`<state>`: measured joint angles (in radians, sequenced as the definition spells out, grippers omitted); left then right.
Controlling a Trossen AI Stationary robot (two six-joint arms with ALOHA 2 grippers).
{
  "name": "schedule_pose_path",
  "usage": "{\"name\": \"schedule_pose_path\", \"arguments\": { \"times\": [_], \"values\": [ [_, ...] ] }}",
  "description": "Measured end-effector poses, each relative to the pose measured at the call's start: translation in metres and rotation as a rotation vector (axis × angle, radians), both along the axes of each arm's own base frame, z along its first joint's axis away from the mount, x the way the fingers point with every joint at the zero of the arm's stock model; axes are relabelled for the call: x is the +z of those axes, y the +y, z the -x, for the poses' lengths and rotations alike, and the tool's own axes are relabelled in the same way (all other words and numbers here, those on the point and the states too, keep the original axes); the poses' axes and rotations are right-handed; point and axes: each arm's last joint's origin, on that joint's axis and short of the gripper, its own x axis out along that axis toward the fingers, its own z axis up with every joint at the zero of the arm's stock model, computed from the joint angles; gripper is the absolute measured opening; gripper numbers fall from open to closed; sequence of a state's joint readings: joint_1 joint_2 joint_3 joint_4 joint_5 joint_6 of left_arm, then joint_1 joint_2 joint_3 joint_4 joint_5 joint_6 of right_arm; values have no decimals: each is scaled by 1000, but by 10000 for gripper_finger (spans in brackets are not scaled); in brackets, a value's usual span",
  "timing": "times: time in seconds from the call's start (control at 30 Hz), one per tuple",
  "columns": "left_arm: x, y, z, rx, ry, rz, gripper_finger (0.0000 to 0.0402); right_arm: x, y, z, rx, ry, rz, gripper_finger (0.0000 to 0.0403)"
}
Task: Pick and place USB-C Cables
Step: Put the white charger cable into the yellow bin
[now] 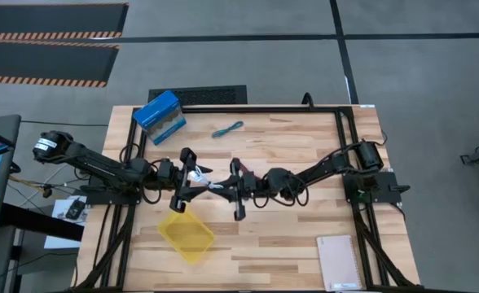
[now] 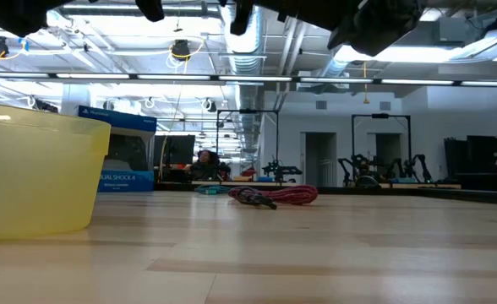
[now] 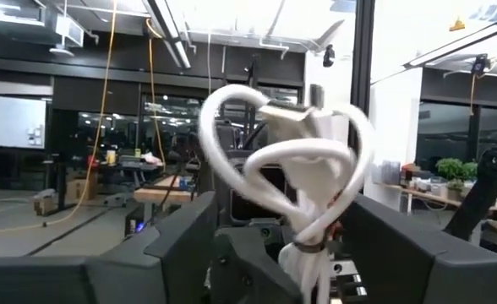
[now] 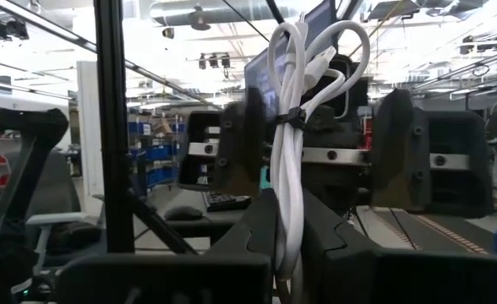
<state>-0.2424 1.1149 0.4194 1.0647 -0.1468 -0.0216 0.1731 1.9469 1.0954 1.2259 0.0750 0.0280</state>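
Grip first: the right gripper is pinched tight on the lower end of the white cable, and the bundle stands up out of it, loops at the top, a dark tie cinching it partway along. Facing it, the left gripper is spread wide with one finger on each side of those loops, touching nothing that I can see. Both meet in the air over the middle of the table, the arms reaching in from opposite sides, wrists roughly level, looking at each other. This cable looks feather-light and floppy; only the coil and the tie give it shape. Those open loops would squash or spring out, so the bound waist beside the tie looks like the best place to hold. A slick jacket could slide in a loose pinch. Farther out, the teal cable lies towards the far edge, near the blue box. The dark red cable rests mid-table. The yellow tray sits just beyond the grippers on the near side. Black cables show along both arms.
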Motion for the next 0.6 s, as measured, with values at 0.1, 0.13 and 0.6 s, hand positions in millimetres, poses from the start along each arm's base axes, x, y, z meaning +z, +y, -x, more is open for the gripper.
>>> {"name": "schedule_pose_path", "arguments": {
  "times": [0.1,0.13,0.6],
  "values": [
    [0,0,0,0,4,0,193,0,0,0,0,0,0,36],
    [0,0,0,0,4,0,179,0,0,0,0,0,0,37],
    [-3,1,-1,29,31,-13,17,-2,-6,-1,-2,23,-47,68]
  ]
}}
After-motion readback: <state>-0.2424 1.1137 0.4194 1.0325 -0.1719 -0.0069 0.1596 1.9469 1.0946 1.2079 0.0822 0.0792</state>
